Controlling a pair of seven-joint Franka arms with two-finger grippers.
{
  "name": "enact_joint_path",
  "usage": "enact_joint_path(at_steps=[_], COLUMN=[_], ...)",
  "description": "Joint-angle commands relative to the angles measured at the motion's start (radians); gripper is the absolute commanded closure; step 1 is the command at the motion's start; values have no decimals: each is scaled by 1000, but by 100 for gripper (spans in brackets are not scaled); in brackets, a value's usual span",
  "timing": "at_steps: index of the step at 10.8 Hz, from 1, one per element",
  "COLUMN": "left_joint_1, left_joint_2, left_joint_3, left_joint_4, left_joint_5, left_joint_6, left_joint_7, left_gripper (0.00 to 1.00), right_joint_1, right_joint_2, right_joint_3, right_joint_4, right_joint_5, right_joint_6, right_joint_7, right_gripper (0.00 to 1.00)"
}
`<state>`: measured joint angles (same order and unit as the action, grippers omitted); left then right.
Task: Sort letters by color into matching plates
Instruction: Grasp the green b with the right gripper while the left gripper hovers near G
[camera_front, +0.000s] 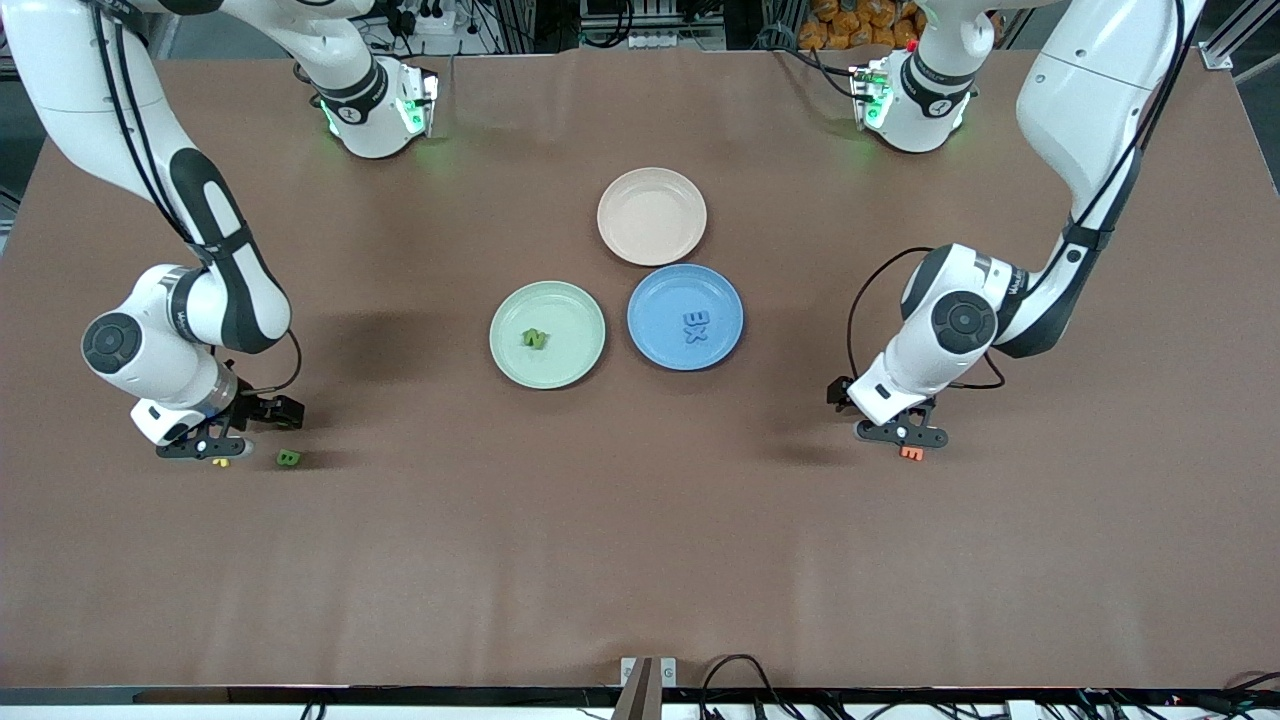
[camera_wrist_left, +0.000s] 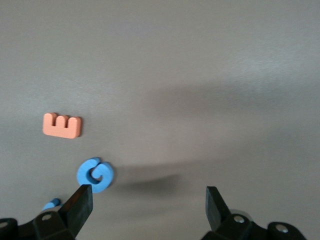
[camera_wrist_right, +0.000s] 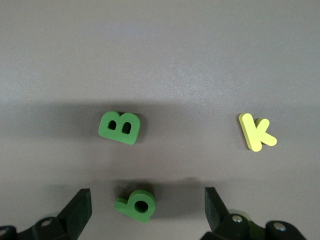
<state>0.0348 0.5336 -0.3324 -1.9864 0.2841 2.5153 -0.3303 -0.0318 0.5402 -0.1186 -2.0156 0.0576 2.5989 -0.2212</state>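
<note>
Fingers (camera_wrist_right: 80, 210) astride green letter (camera_wrist_right: 136, 204)

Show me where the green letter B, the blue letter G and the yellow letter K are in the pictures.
green letter B (camera_wrist_right: 119, 128), right wrist view, on its flat top face.
blue letter G (camera_wrist_left: 95, 174), left wrist view, on its curved body.
yellow letter K (camera_wrist_right: 251, 132), right wrist view, on its straight stem.

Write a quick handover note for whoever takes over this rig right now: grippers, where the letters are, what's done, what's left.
Left gripper: open, low over a blue G beside an orange E.
Right gripper: open, low over a green b; green B and yellow K nearby.
Done: one green letter in the green plate, two blue letters in the blue plate.
Left: those loose green and blue letters.
</note>
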Motion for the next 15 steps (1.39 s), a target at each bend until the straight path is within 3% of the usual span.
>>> enact_joint_path(at_steps=[1,4,11,12,13,15], left_joint_1=[39,97,96,97,102,103], left_joint_2=[-1,37,68,68,68,65], left_joint_3=[-8,-10,-10,-10,-8,-8], left_joint_4=[-12,-14,-11,-12,-15,-18], left_joint_5=[23,24,24,23,23,23], left_joint_6=[28,92,131,131,126,120], left_joint_7=[66,177,185,183,185,177], left_gripper=[0,0,0,0,0,2], right_joint_1=[-36,-36,-34,-36,-36,-37], right_joint_2=[12,10,0,0,0,0], right_joint_3=[31,31,31,31,31,31], right_joint_4=[3,-44,-84,-84,-83,-84], right_joint_5=[-10,-10,-12,-12,-12,-12], right_joint_6=[13,63,95,96,96,95], right_joint_7=[0,0,2,0,-1,-1], right_gripper=[0,0,2,28,46,62])
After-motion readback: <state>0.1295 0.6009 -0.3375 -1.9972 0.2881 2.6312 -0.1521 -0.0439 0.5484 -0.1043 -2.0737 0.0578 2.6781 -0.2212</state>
